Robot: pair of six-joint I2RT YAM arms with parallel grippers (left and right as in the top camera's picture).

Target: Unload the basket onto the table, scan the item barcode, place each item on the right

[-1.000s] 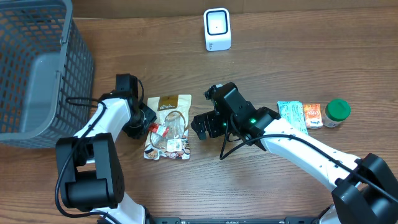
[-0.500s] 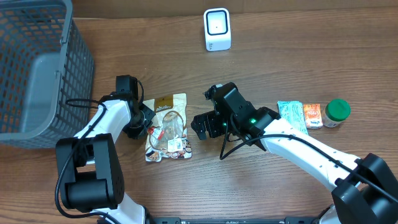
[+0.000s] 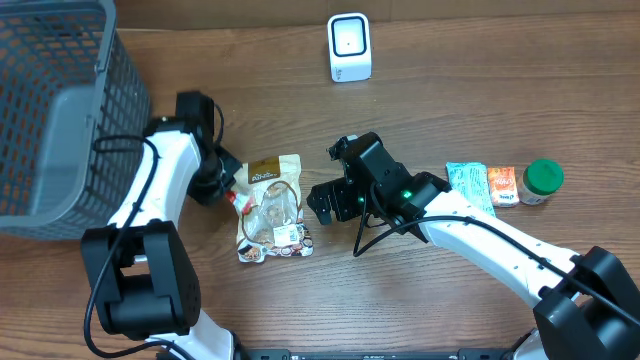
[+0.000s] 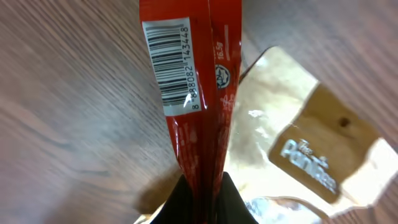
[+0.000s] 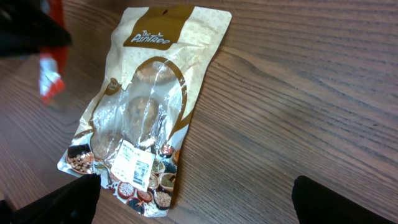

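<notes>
- left gripper (image 3: 227, 191) clamped fully shut on one end of a thin red packet (image 3: 240, 200); in the left wrist view the fingers (image 4: 186, 202) meet on the packet (image 4: 193, 124)
- red packet is held at left-centre of the worktop (image 3: 450, 90), just beside the far left corner of a beige snack pouch (image 3: 272, 208); can't tell if they touch
- white barcode label (image 4: 166, 65) on the red packet faces the left wrist camera
- right gripper (image 3: 330, 203) has its jaws spread wide with nothing in them, just right of the snack pouch, mid worktop; its fingers (image 5: 68, 199) show at the lower corners of the right wrist view
- snack pouch lies flat, clear window up
- white scanner (image 3: 349, 47) stands near the far edge, middle, well apart from the red packet
- grey basket (image 3: 60, 110) at the far left corner
- teal packet (image 3: 468, 186), orange packet (image 3: 503, 186) and green-lidded jar (image 3: 543, 180) sit in a row toward the right edge
</notes>
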